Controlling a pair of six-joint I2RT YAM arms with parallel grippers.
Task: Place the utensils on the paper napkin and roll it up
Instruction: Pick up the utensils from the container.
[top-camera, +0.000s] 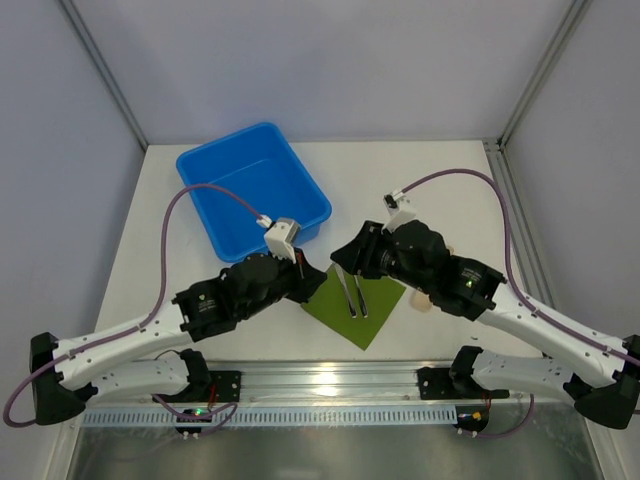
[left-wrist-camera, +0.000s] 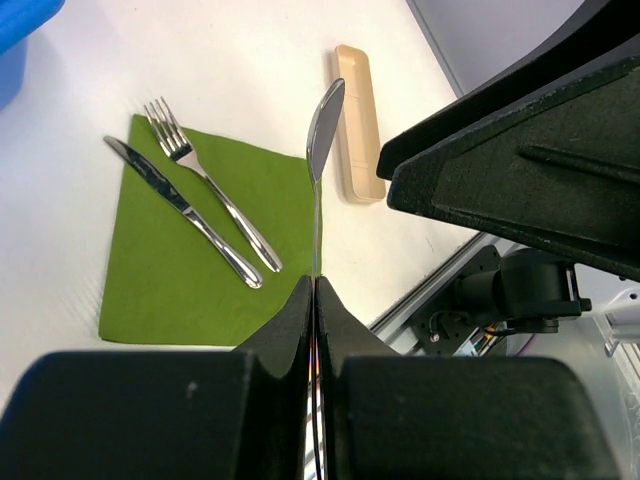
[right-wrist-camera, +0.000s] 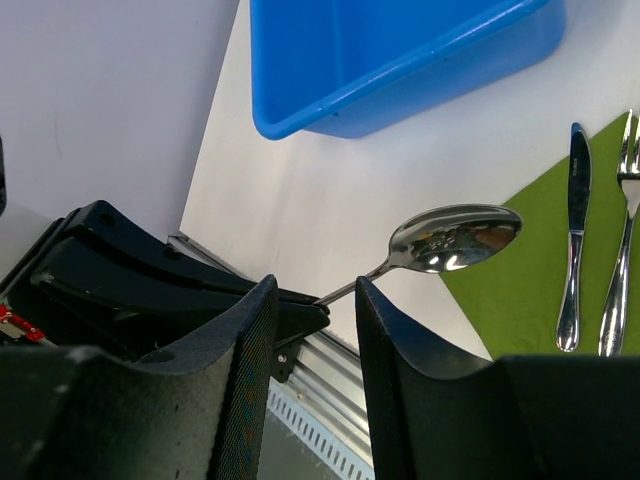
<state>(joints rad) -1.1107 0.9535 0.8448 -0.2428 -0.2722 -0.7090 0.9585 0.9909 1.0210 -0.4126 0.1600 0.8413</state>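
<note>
A green paper napkin (top-camera: 372, 318) lies at the table's front centre, also in the left wrist view (left-wrist-camera: 160, 270). A knife (left-wrist-camera: 180, 205) and a fork (left-wrist-camera: 212, 185) lie side by side on it; both show in the top view (top-camera: 352, 295). My left gripper (left-wrist-camera: 315, 285) is shut on the handle of a spoon (left-wrist-camera: 325, 125) and holds it above the napkin's left edge. My right gripper (right-wrist-camera: 315, 290) is open and empty, close to the spoon's bowl (right-wrist-camera: 455, 238). In the top view the left gripper (top-camera: 312, 272) and the right gripper (top-camera: 343, 256) nearly meet over the napkin's far corner.
A blue bin (top-camera: 252, 187) stands behind the napkin at the back left, also in the right wrist view (right-wrist-camera: 400, 60). A beige tray (left-wrist-camera: 360, 120) lies right of the napkin. The metal rail (top-camera: 320, 380) runs along the table's near edge.
</note>
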